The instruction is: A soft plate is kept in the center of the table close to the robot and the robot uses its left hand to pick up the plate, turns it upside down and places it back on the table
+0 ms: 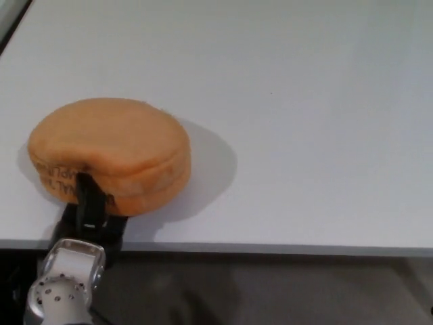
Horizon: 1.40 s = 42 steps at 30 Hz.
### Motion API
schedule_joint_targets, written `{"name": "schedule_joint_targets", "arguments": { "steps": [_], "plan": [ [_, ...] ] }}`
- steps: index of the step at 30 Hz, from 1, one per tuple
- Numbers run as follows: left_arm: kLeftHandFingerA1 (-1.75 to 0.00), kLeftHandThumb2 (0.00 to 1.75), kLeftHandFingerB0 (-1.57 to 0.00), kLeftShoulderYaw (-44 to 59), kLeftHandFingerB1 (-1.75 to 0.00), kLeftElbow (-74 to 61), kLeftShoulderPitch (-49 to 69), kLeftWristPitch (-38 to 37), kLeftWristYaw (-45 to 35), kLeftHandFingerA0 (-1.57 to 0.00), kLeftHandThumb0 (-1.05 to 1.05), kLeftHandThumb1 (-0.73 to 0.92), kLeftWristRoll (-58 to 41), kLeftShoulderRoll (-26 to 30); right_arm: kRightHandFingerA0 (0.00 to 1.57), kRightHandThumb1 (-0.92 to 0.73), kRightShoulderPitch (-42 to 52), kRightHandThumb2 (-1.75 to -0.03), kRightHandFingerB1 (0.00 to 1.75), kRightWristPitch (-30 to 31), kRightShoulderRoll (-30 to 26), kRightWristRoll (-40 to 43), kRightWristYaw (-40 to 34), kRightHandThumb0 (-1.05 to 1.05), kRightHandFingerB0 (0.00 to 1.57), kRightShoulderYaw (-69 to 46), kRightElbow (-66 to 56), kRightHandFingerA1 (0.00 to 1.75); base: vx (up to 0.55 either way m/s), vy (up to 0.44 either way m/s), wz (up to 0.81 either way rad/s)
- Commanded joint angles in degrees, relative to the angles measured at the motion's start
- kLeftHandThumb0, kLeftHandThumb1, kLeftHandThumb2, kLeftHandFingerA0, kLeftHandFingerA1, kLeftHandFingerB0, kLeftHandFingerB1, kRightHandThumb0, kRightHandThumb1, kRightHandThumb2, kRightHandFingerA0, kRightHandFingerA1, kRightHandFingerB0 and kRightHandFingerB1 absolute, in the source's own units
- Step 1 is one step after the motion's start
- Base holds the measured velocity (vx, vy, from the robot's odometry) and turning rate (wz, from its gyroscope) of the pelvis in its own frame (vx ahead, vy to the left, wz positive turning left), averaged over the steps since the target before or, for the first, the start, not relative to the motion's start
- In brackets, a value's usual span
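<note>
The soft orange plate (108, 149) is held upside down above the left of the white table (304, 122), its smooth rounded underside facing up and dark lettering showing on its near rim. My left hand (91, 213) reaches up from below the table's front edge. One black finger presses against the plate's near rim and the rest of the hand sits under that edge, so the hand is shut on the plate. The right hand does not show.
The table's front edge (270, 249) runs across the bottom, with dark floor below it. A dark strip (8, 20) marks the table's far left corner.
</note>
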Motion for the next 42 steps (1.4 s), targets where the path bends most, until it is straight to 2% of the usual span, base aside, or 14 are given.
{"name": "schedule_joint_targets", "arguments": {
  "steps": [1,2,14,15,20,26,27,28,29,30,32,33,34,42],
  "plan": [
    [-1.50,0.89,-0.88,-6.6,-1.26,-2.0,1.1,18.6,4.6,-1.29,-0.49,0.52,1.0,4.0,0.46,-0.73,0.0,-1.08,0.50,1.0,-1.8,-2.3,-1.2,-0.71,0.35,-0.4,0.3,0.58,0.00,0.000,0.00],
    [-1.75,0.62,-0.66,-7.2,-1.63,-2.1,0.9,19.4,4.3,-0.99,-0.38,0.73,0.8,4.3,0.53,-0.90,0.0,-0.68,0.34,0.8,-1.7,-2.4,-1.3,-0.73,0.43,-0.3,0.3,0.45,0.00,0.000,0.00],
    [-1.75,0.63,-0.72,-17.5,-1.65,-6.1,-2.3,28.7,1.3,-1.00,-0.41,0.73,-0.5,3.3,0.53,-0.89,0.1,-0.67,0.34,2.4,-1.3,-1.4,-0.9,-0.72,0.42,-0.3,-0.6,0.45,0.00,0.000,0.00],
    [-1.75,0.62,-0.71,-18.0,-1.63,-6.7,-3.1,29.7,2.4,-0.99,-0.45,0.74,-0.7,2.8,0.45,-0.72,0.0,-1.08,0.50,2.3,-1.4,-1.4,-0.7,-0.71,0.34,-0.3,-0.3,0.56,0.00,0.000,0.00],
    [-1.75,0.64,-0.72,-19.6,-1.70,-7.2,-5.1,30.5,1.7,-1.01,-0.45,0.75,-0.3,3.1,0.46,-0.74,0.0,-1.08,0.50,1.4,-1.7,-2.1,-0.7,-0.72,0.34,-0.3,-0.1,0.57,0.00,0.000,0.00],
    [-1.75,0.64,-0.73,-20.5,-1.70,-7.7,-6.2,32.0,2.5,-1.03,-0.45,0.76,0.3,2.6,0.47,-0.72,-0.1,-1.08,0.50,2.2,-1.9,-1.7,-0.6,-0.71,0.34,-0.6,-0.4,0.57,0.00,0.000,0.00],
    [-1.75,0.64,-0.72,-20.7,-1.70,-7.8,-6.3,32.3,2.6,-1.02,-0.45,0.77,0.5,2.5,0.54,-0.90,-0.1,-0.67,0.34,2.0,-1.9,-1.8,-0.6,-0.73,0.42,-0.5,-0.3,0.43,0.00,0.000,0.00],
    [-1.75,0.64,-0.72,-20.7,-1.70,-7.7,-6.5,32.5,2.7,-1.02,-0.45,0.77,0.7,2.4,0.54,-0.90,-0.2,-0.67,0.34,1.8,-1.9,-1.9,-0.6,-0.73,0.42,-0.5,-0.1,0.43,0.00,0.000,0.00],
    [-1.75,0.64,-0.69,-20.8,-1.71,-7.7,-6.5,32.5,2.5,-1.02,-0.45,0.77,0.9,2.3,0.46,-0.73,-0.2,-1.08,0.50,2.1,-1.9,-1.8,-0.7,-0.73,0.34,-0.5,-0.3,0.56,0.00,0.000,0.00],
    [-1.75,0.64,-0.70,-20.7,-1.72,-7.7,-6.6,32.6,2.3,-1.03,-0.45,0.76,1.1,2.2,0.54,-0.90,-0.3,-0.68,0.34,2.3,-1.9,-1.8,-0.7,-0.73,0.42,-0.4,-0.5,0.44,0.00,0.000,0.00],
    [-1.75,0.63,-0.71,-20.6,-1.70,-7.6,-6.9,32.4,2.1,-1.02,-0.45,0.75,1.5,2.2,0.47,-0.73,-0.8,-1.08,0.50,1.8,-1.9,-1.9,-0.8,-0.71,0.35,-0.3,-0.2,0.57,0.00,0.000,0.00],
    [-1.75,0.63,-0.71,-20.5,-1.70,-7.6,-6.9,32.3,2.1,-1.02,-0.45,0.75,1.7,2.2,0.47,-0.73,-0.9,-1.08,0.50,1.6,-1.8,-2.0,-0.8,-0.71,0.35,-0.3,0.0,0.57,0.00,0.000,0.00],
    [-1.75,0.63,-0.71,-20.5,-1.72,-7.5,-7.0,32.2,2.1,-1.03,-0.45,0.75,1.9,2.1,0.54,-0.90,-0.9,-0.68,0.34,1.9,-1.9,-1.9,-0.9,-0.72,0.43,-0.4,-0.3,0.45,0.00,0.000,0.00],
    [-1.75,0.63,-0.71,-19.7,-1.69,-8.2,-7.3,31.8,2.7,-1.03,-0.45,0.74,3.5,1.4,0.54,-0.89,-1.0,-0.68,0.34,3.1,-1.8,-1.3,-1.1,-0.74,0.43,-0.4,-0.8,0.46,0.00,0.000,0.00]
  ]
}}
